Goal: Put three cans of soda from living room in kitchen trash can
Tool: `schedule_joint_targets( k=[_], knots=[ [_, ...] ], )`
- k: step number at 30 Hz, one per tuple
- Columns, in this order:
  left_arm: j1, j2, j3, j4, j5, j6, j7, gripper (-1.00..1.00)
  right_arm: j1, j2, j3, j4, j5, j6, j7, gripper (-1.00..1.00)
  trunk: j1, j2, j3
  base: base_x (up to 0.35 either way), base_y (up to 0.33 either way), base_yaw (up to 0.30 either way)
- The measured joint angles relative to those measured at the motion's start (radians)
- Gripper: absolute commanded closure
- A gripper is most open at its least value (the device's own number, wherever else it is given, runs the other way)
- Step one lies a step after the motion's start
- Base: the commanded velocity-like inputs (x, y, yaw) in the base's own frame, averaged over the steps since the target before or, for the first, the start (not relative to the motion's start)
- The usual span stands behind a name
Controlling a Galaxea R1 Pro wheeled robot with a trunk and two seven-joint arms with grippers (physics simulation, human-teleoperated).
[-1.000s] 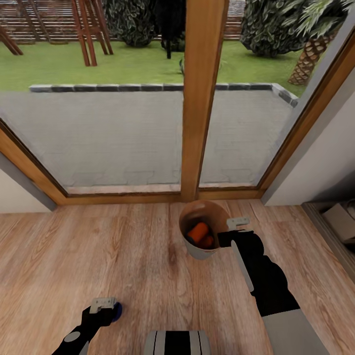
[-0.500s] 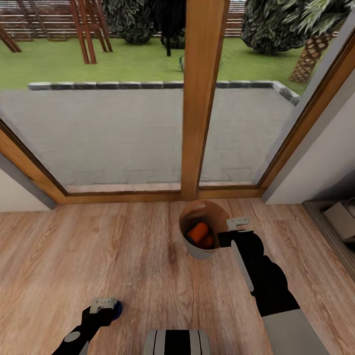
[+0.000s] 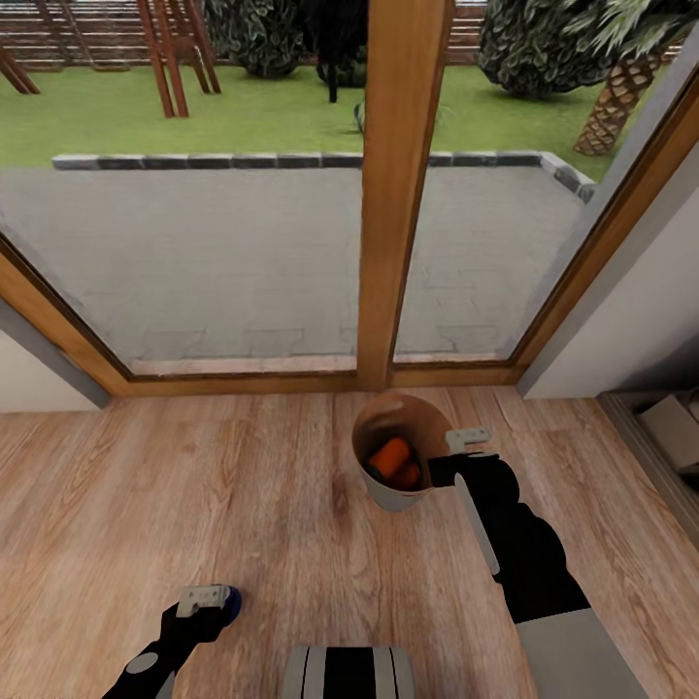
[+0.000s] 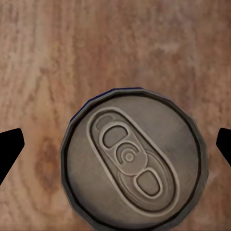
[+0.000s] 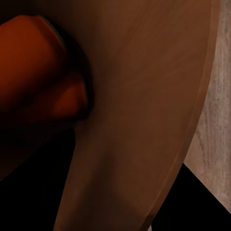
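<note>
My right tool pinches the rim of the bin, w/ two orange cans lying inside, near the glass doors, while my left tool is open above the upright blue can over the wood floor.

no readable text, no labels, no brands, no numbers, no signs anywhere

Two orange cans in the brown-lined bin; dark blue can, grey top
</note>
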Motion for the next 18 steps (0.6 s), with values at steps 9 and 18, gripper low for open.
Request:
schedule_joint_targets(
  k=[9, 18],
  knots=[
    [0.0, 0.0, 0.0, 0.0, 0.0, 0.0, 0.0, -1.0, 0.0, 0.0, 0.0, 0.0, 0.001, 0.0, 0.0, 1.0, 0.0, 0.0, -0.002, 0.0, 0.0, 0.001],
    [0.0, 0.0, 0.0, -0.001, 0.002, 0.0, 0.0, 1.0, 0.0, 0.001, 0.0, 0.0, 0.002, 0.0, 0.0, 1.0, 0.0, 0.0, -0.003, 0.0, 0.0, 0.0]
  ],
)
